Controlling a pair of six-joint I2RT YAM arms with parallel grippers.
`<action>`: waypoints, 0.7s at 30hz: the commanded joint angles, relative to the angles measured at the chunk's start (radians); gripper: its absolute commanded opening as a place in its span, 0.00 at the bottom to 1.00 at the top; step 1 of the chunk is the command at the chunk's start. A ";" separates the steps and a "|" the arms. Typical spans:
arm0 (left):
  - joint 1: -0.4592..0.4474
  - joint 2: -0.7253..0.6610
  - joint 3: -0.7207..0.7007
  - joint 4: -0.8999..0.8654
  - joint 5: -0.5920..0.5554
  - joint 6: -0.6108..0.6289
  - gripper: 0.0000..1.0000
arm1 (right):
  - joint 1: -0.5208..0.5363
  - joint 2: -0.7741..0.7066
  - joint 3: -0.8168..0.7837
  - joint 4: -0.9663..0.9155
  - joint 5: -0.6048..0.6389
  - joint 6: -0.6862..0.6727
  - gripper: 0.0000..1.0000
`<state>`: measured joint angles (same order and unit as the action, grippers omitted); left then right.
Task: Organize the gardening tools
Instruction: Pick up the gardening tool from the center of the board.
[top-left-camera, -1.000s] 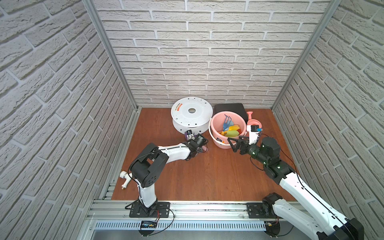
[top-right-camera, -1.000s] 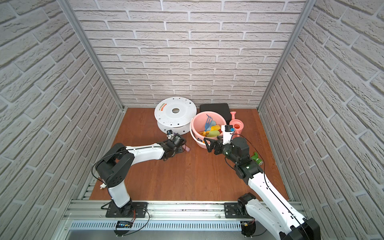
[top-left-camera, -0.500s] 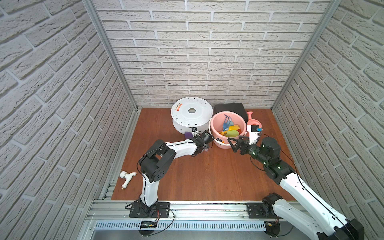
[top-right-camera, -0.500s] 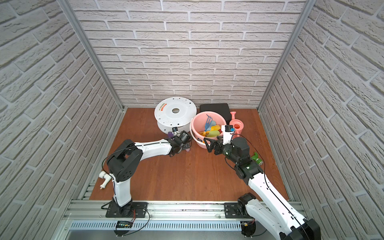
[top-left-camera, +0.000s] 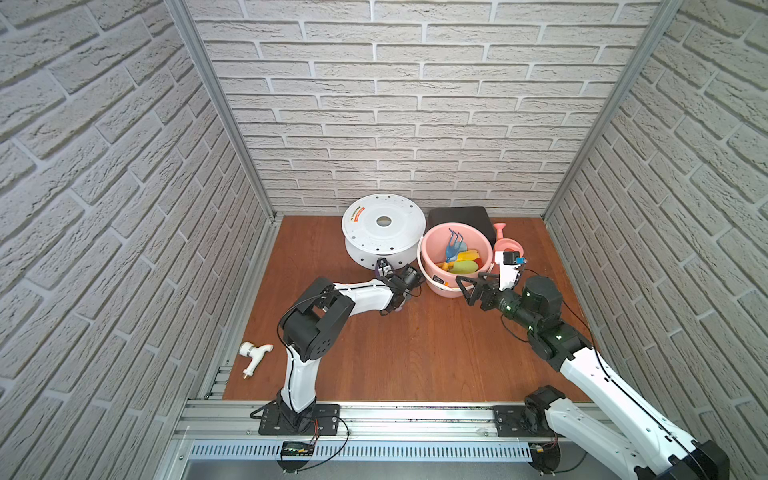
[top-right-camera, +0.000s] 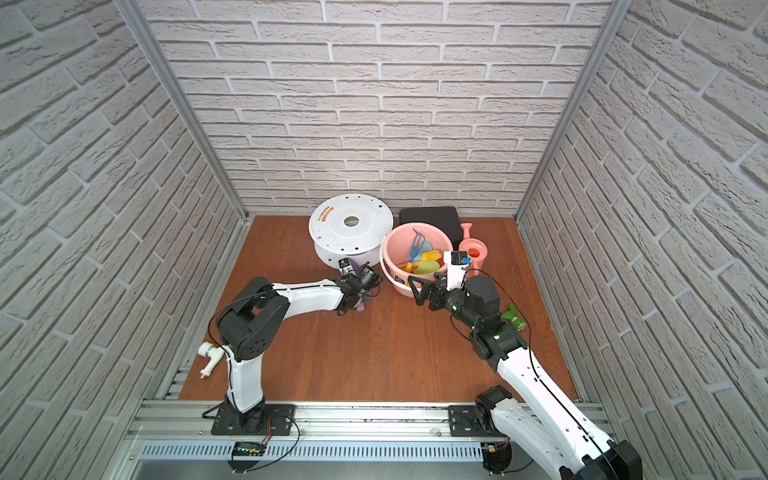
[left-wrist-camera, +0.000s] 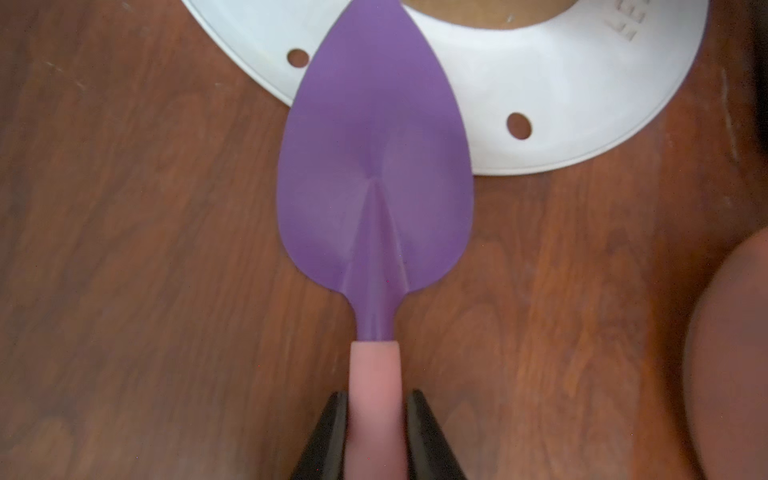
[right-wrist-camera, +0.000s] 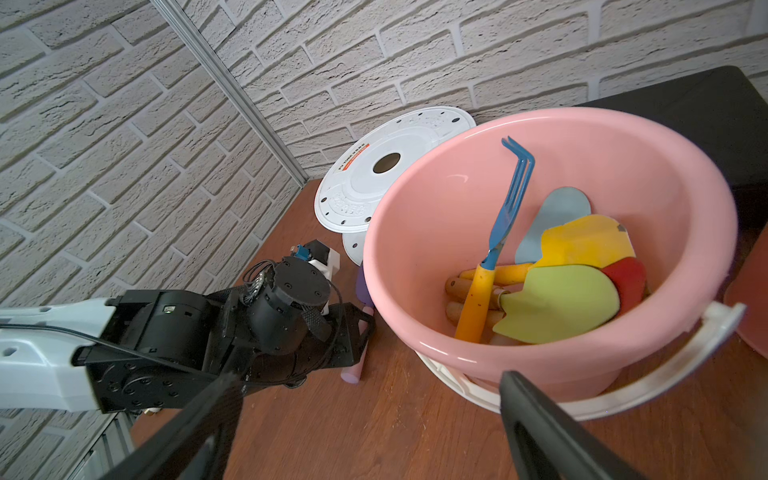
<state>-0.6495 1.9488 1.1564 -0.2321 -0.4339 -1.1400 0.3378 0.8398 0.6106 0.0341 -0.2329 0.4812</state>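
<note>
The pink bucket (right-wrist-camera: 582, 124) already holds most of the tools: the green spade (right-wrist-camera: 561, 303), the yellow scoop (right-wrist-camera: 582, 241), the pale-blue trowel (right-wrist-camera: 557, 212) and the blue claw fork (right-wrist-camera: 509, 208). The pink watering can (top-left-camera: 508, 245) stands outside, just beside the bucket at the back. I judge the task nearly done; what is left is the purple trowel (left-wrist-camera: 374, 166), and perhaps the can.

This trowel is outside the bucket, just beside its wall, with the blade tip over the flange of the white spool (top-left-camera: 365, 232). The left gripper (left-wrist-camera: 374, 399) is clamped on its pink handle; I cannot tell whether it is lifted. The right gripper (right-wrist-camera: 369, 378) waits wide apart and empty near the bucket's front.

Since one second ago, the left arm's elbow has swung toward the bucket, uncovering the white tap fitting (top-left-camera: 253, 353). The right arm has not moved.
</note>
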 joint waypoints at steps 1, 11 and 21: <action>0.008 -0.037 -0.042 -0.025 -0.024 0.032 0.01 | 0.005 0.005 -0.011 0.051 -0.008 0.005 1.00; -0.049 -0.269 -0.250 0.196 -0.099 0.271 0.00 | 0.005 0.057 0.029 -0.003 0.024 0.023 0.99; -0.107 -0.560 -0.517 0.533 0.017 0.578 0.00 | 0.076 0.168 0.126 -0.009 -0.084 -0.027 0.78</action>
<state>-0.7509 1.4509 0.6765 0.1356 -0.4610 -0.6960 0.3809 0.9840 0.6975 -0.0036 -0.2855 0.4786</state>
